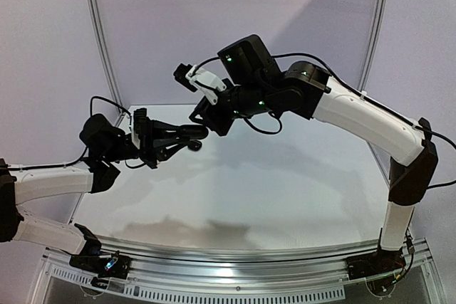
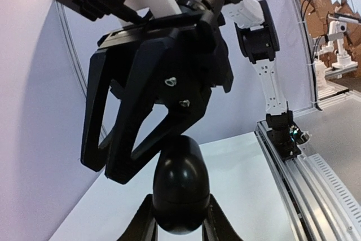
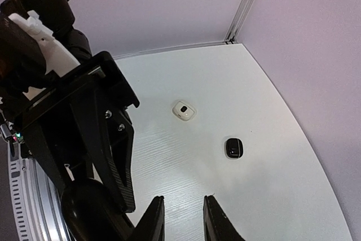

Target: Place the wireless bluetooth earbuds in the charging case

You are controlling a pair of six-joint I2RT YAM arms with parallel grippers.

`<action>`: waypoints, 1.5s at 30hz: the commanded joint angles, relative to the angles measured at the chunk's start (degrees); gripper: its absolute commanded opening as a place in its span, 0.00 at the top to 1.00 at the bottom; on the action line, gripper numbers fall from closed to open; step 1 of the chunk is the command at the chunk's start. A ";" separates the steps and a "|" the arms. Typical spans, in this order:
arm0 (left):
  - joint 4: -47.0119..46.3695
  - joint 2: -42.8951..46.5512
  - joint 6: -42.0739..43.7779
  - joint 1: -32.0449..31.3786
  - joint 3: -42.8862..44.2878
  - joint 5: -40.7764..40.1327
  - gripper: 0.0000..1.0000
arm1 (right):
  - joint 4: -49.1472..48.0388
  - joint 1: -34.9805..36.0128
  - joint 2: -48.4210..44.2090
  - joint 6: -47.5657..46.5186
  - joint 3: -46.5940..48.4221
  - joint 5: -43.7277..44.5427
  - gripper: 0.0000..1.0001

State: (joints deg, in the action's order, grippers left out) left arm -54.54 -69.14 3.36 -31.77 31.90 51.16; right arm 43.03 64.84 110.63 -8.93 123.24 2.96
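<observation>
No legible text, label or number on anything.

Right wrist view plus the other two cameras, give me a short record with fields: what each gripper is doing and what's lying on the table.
left gripper: shut on the black case, held above the table
right gripper: open, nothing between its fingers, close to the black case
on table: one white earbud and one black earbud, lying apart
case lid: cannot tell
</observation>
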 commanded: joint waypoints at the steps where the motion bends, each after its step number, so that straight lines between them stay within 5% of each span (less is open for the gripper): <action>1: 1.03 -0.19 -11.71 0.38 1.88 -2.10 1.00 | -0.57 -0.02 -3.15 1.44 -0.61 3.57 0.73; 5: 1.34 -0.55 -19.23 0.29 1.79 0.13 1.00 | -5.13 -1.48 -7.07 3.01 -4.05 1.66 0.70; 14: 2.13 -0.81 -20.51 0.30 2.74 1.14 1.00 | -9.21 -1.76 -9.89 3.81 -5.45 -10.32 0.47; 28: 1.99 -0.11 -20.99 0.22 2.30 -0.14 1.00 | -6.99 -1.76 -7.29 6.00 -12.60 -12.93 0.75; 33: 2.47 -0.53 -21.89 0.30 2.46 -1.93 1.00 | -6.99 -1.80 -7.67 5.88 -13.02 -10.42 0.76; 40: 12.93 -1.48 -23.63 1.27 4.30 -11.70 1.00 | -12.91 -4.00 -11.07 9.94 -16.16 4.07 0.56; 45: 24.75 -6.59 -26.03 4.90 9.27 -14.64 1.00 | -23.29 -8.09 -18.69 16.31 -28.90 8.20 0.47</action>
State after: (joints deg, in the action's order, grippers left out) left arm -41.71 -71.50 -19.99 -30.11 36.71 41.08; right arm 28.08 60.49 99.24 1.72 102.39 4.34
